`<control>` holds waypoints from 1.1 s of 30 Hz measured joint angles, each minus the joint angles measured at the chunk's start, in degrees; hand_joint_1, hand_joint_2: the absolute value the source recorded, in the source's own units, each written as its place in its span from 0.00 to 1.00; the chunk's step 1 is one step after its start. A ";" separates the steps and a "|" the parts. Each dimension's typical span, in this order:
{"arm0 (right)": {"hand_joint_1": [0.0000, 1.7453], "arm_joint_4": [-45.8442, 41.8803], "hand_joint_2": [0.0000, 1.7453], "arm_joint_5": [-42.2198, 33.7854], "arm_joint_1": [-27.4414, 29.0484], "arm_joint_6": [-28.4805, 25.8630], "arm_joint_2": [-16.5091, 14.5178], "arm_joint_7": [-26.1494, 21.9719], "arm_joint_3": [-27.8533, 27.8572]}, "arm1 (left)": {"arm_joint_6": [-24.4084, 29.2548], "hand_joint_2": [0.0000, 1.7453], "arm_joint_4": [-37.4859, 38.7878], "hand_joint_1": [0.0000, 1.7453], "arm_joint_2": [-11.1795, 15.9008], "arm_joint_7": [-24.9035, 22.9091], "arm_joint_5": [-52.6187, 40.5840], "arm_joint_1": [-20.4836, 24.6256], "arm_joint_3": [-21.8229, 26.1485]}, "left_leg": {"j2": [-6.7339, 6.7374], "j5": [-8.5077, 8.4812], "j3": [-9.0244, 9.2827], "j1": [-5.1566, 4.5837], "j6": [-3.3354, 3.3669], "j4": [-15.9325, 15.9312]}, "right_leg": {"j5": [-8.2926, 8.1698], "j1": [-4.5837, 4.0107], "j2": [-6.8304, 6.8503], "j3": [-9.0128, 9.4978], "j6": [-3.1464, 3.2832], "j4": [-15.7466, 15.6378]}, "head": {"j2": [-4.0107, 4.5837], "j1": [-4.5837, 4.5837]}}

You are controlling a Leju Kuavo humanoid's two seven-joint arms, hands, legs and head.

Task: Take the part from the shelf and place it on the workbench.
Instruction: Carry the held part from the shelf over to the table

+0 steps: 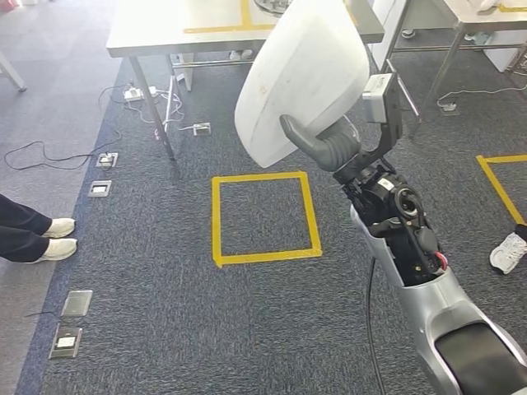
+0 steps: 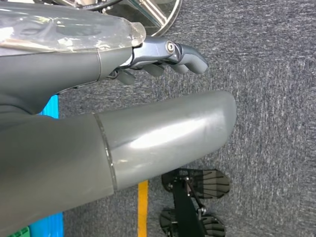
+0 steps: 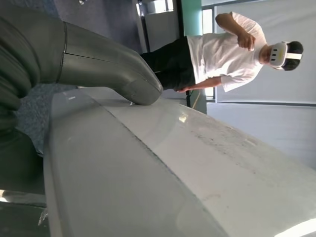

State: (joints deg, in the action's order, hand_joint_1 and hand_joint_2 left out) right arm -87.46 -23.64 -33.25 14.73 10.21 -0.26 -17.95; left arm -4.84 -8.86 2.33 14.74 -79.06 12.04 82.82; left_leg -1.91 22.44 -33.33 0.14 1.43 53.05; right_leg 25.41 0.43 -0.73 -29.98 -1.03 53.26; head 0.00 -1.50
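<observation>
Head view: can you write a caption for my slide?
Right hand holds the white part above a yellow-taped square.

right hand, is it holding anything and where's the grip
The right hand holds the large white part at its lower edge, thumb pressed on its face.

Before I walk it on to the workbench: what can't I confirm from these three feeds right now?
- Right hand, head view: its fingers are hidden behind the white part; the thumb alone shows.
- Workbench, head view: far side cut off by the top edge, and the part covers a stretch.
- White part, right wrist view: runs past the frame edges, overall shape unclear.
- Left hand, left wrist view: fingers partly hidden behind its cover.
</observation>
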 joint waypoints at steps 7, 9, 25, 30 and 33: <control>1.00 0.11 1.00 -0.03 -0.26 -0.11 0.02 -0.14 -0.06 | 0.03 0.00 0.01 0.00 -0.10 0.10 -0.15 0.00 0.00 | 0.68 -0.05 2.06 1.43 -0.52 -1.76 | 6.06 1.07 0.30 -8.33 -1.76 16.53 | 0.00 -1.03; 1.00 0.14 1.00 -0.03 -0.35 -0.20 0.02 -0.17 -0.04 | 0.03 0.00 0.00 0.00 -0.16 0.10 -0.17 -0.04 0.00 | 0.62 0.66 2.16 2.03 -1.40 -0.90 | 1.81 1.81 0.51 -5.54 -2.65 9.83 | 0.00 -1.40; 1.00 0.18 1.00 -0.03 -0.74 0.00 0.04 -0.26 -0.40 | 0.03 0.00 -0.06 0.00 0.23 0.14 -0.31 0.15 0.00 | 1.45 2.10 -4.75 0.44 -0.97 9.26 | 0.54 -0.01 -0.14 -1.22 1.32 2.68 | 0.00 0.68; 1.00 0.21 1.00 -0.03 -0.96 -0.07 0.04 -0.26 -0.39 | 0.03 0.00 -0.06 0.00 0.41 0.14 -0.31 0.25 0.00 | 1.54 0.52 -1.53 -0.35 -1.15 2.22 | 1.16 -0.35 -0.21 -1.28 1.58 2.78 | 0.00 0.49; 1.00 0.23 1.00 -0.03 -1.01 -0.27 0.04 -0.25 -0.41 | 0.03 0.00 -0.06 0.00 0.33 0.14 -0.30 0.25 0.00 | 1.38 0.60 -1.47 -0.35 -1.41 2.15 | 1.14 -0.37 -0.08 -0.95 1.86 2.40 | 0.00 0.24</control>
State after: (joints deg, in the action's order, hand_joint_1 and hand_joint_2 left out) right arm -87.23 -23.67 -34.26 14.46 10.25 -0.51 -18.36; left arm -4.81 -8.92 2.67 14.88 -79.36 12.30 82.82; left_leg -0.52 23.04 -34.80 -0.21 0.02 55.21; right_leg 26.55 0.06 -0.81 -30.93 0.83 55.66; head 0.00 -1.26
